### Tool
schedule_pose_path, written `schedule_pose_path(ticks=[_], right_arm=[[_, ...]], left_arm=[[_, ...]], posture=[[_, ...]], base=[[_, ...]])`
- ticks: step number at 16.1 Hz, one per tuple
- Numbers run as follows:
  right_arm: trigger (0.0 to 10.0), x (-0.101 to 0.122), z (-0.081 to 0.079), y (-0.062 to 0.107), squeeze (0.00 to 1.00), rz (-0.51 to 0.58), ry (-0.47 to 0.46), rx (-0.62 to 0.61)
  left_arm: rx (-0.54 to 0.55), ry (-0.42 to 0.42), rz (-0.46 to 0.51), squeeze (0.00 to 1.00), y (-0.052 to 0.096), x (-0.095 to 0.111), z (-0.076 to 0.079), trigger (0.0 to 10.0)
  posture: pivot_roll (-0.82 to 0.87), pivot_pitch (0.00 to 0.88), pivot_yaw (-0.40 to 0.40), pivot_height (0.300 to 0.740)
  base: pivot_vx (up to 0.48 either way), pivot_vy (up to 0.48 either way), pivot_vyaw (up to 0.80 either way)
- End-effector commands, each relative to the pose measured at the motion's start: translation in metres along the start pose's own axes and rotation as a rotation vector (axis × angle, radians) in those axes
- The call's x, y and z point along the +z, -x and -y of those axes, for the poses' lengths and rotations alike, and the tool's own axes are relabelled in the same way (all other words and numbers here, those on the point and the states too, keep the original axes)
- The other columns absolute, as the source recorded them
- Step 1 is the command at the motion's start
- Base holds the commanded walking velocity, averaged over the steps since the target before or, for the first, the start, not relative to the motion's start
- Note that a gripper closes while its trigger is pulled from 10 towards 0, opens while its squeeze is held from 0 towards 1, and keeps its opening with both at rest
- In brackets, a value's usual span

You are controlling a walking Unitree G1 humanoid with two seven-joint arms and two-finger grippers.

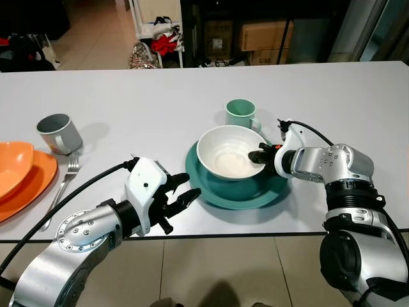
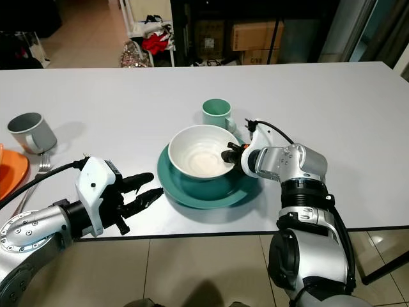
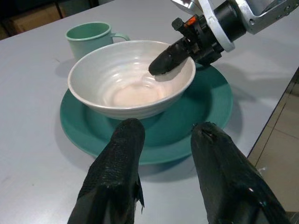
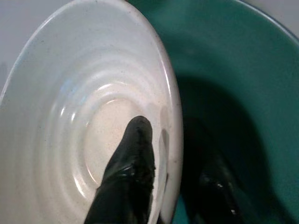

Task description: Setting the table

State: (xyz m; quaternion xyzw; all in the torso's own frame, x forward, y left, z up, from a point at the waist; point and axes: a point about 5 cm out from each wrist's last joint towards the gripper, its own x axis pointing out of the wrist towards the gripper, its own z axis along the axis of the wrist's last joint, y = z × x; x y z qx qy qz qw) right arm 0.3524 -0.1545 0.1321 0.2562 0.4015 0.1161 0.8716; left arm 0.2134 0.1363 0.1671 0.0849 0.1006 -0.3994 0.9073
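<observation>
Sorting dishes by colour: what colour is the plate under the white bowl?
Teal green: the round teal plate shows best in the left wrist view.

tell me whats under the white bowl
The white bowl sits on a teal plate, whose rim shows at the front and sides. The plate's centre is covered by the bowl. The right gripper straddles the bowl's rim, one finger inside, one outside.

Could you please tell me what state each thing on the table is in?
White bowl: upright, empty, on the teal plate.
Teal plate: flat under the bowl.
Green mug: upright.
Grey mug: upright.
Fork: lying flat.
Right gripper: pinching the bowl's rim.
Left gripper: open, holding nothing.
</observation>
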Motion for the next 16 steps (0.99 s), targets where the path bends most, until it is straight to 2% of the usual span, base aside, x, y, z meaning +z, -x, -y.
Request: schedule_pose_path(ticks=[1, 3, 4, 6, 8, 10, 11, 12, 13, 14, 15, 16], right_arm=[[10.0, 0.012, -0.004, 0.010, 1.00, 0.029, 0.003, 0.010], [10.0, 0.018, -0.004, 0.021, 1.00, 0.050, 0.002, 0.015], [10.0, 0.021, -0.003, 0.035, 1.00, 0.065, -0.003, 0.024], [10.0, 0.020, -0.004, 0.044, 1.00, 0.067, 0.001, 0.037], [10.0, 0.016, -0.008, 0.065, 1.00, 0.077, 0.050, 0.054], [10.0, 0.021, -0.021, 0.099, 1.00, 0.181, 0.194, 0.112], [10.0, 0.021, -0.025, 0.105, 1.00, 0.205, 0.235, 0.121], [10.0, 0.021, -0.032, 0.116, 1.00, 0.261, 0.322, 0.147], [10.0, 0.017, -0.039, 0.129, 1.00, 0.372, 0.490, 0.114], [10.0, 0.013, -0.043, 0.134, 1.00, 0.443, 0.573, 0.102], [10.0, 0.005, -0.048, 0.139, 1.00, 0.518, 0.650, 0.092], [10.0, -0.007, -0.045, 0.135, 1.00, 0.583, 0.616, 0.023]], left_arm=[[0.006, -0.006, -0.005, 0.00, 0.002, 0.002, -0.001, 10.0], [0.013, -0.008, 0.000, 0.00, 0.001, 0.002, -0.002, 10.0], [0.019, -0.014, 0.002, 0.00, 0.000, 0.002, -0.003, 10.0], [0.019, -0.014, 0.004, 0.00, -0.001, 0.002, -0.003, 10.0], [0.005, -0.016, 0.012, 0.00, -0.003, 0.004, -0.003, 10.0], [0.002, -0.017, 0.021, 0.00, -0.003, 0.006, -0.005, 10.0], [0.005, -0.019, 0.020, 0.00, -0.003, 0.006, -0.006, 10.0], [0.015, -0.023, 0.019, 0.00, -0.004, 0.005, -0.007, 10.0], [0.061, -0.045, 0.026, 0.00, -0.006, 0.005, -0.010, 10.0], [0.105, -0.052, 0.035, 0.00, -0.007, 0.006, -0.013, 10.0], [0.169, -0.055, 0.052, 0.22, -0.009, 0.007, -0.018, 10.0], [0.241, -0.016, 0.085, 1.00, -0.012, 0.010, -0.024, 10.0]], posture=[[-0.02, 0.000, 0.050, 0.740], [-0.02, 0.000, 0.051, 0.740], [-0.03, 0.000, 0.051, 0.740], [-0.04, 0.000, 0.062, 0.740], [-0.05, 0.000, 0.077, 0.740], [-0.06, 0.000, 0.082, 0.740], [-0.06, 0.000, 0.082, 0.740], [-0.07, 0.000, 0.085, 0.740], [-0.07, 0.000, 0.089, 0.740], [-0.07, 0.000, 0.088, 0.740], [-0.07, 0.000, 0.087, 0.740], [-0.06, 0.000, 0.089, 0.740]], base=[[0.000, 0.000, 0.00], [0.000, 0.000, 0.00], [0.000, 0.000, 0.00], [0.000, 0.000, 0.00], [0.000, 0.000, 0.00], [0.000, 0.000, 0.00], [0.000, 0.000, 0.00], [0.000, 0.000, 0.00], [0.000, 0.000, 0.00], [0.000, 0.000, 0.00], [0.000, 0.000, 0.00], [0.000, 0.000, 0.00]])
